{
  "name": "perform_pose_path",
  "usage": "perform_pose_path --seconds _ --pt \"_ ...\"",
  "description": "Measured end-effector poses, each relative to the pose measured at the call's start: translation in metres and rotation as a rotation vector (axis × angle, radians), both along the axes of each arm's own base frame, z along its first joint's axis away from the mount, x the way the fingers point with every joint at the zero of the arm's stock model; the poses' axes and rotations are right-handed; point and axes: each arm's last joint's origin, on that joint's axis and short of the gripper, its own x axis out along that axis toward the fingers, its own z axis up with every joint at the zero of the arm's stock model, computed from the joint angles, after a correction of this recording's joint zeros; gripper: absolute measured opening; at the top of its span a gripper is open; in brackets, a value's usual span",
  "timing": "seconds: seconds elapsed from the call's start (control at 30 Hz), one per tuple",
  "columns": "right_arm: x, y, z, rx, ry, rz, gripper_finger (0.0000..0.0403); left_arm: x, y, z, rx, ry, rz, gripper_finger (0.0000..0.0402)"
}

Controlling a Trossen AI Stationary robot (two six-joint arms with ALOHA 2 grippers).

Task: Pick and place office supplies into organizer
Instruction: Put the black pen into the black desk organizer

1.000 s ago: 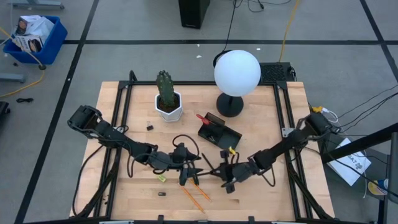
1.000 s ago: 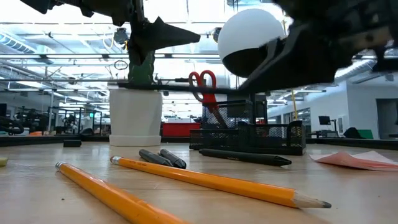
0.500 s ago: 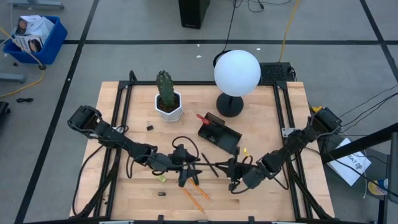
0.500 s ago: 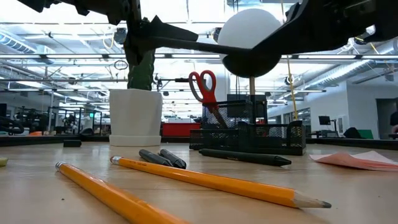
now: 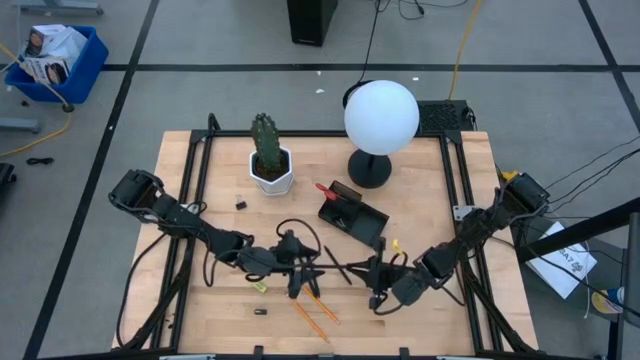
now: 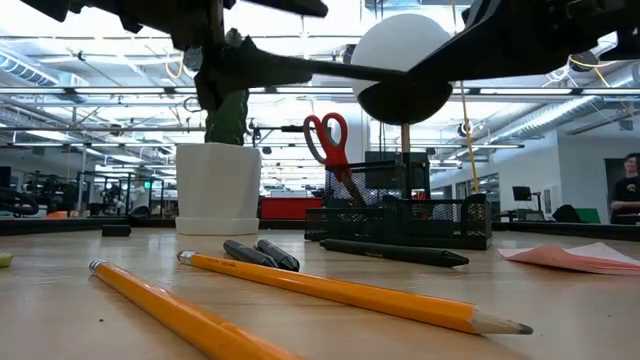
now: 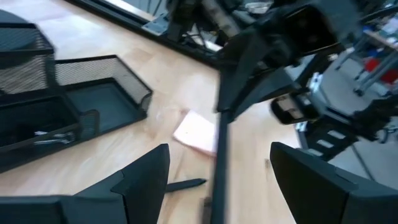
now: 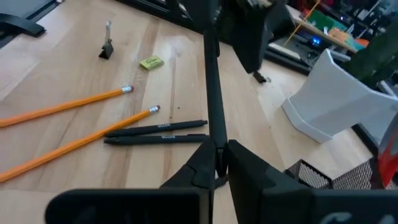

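At 6 o'clock from the organizer [image 5: 352, 215], near the desk [image 5: 450, 180] front edge, my right pincer [image 5: 372, 283] and left pincer [image 5: 300, 272] face each other, both forearms raised and stretched toward centre.

Right wrist view only: right pincer [image 8: 216, 163] clamped on a slim black pen [image 8: 210, 93], which sticks out straight ahead. It also shows two more pens [image 8: 158, 132] lying side by side, two orange pencils [image 8: 62, 106], a yellow piece [image 8: 150, 62] and a small black clip [image 8: 107, 48], all on bare wood.

Left wrist view only: left pincer [image 7: 219, 149] spread wide, the held pen running between its fingers, touching neither that I can see. Pink sticky pad [image 7: 196, 132] lies flat beside the organizer's mesh wall.

Low view only: red-handled scissors [image 6: 328, 140] stand upright in the organizer, handles up; another pen [image 6: 395, 252] lies just in front of it. White hexagonal cactus pot [image 6: 217, 190] sits at 10 o'clock of the organizer; a person [image 6: 628, 190] shows at the room's far edge.
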Motion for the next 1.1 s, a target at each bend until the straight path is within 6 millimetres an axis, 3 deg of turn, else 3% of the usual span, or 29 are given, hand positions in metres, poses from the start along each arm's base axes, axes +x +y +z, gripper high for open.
perform_pose_path --seconds 0.5,0.87,1.1 --pt "-0.0011 -0.0009 0.0014 -0.021 -0.037 -0.082 0.002 -0.0006 0.0006 -0.0018 -0.011 0.017 0.018 0.0277" --pt "-0.0011 -0.0008 0.0014 -0.016 -0.037 -0.08 0.002 -0.0006 0.0004 -0.0018 -0.012 0.018 0.011 0.0153" --pt "-0.0011 -0.0007 0.0014 -0.016 -0.037 -0.079 0.002 0.0 0.0016 -0.0017 -0.012 0.017 0.015 0.0097"
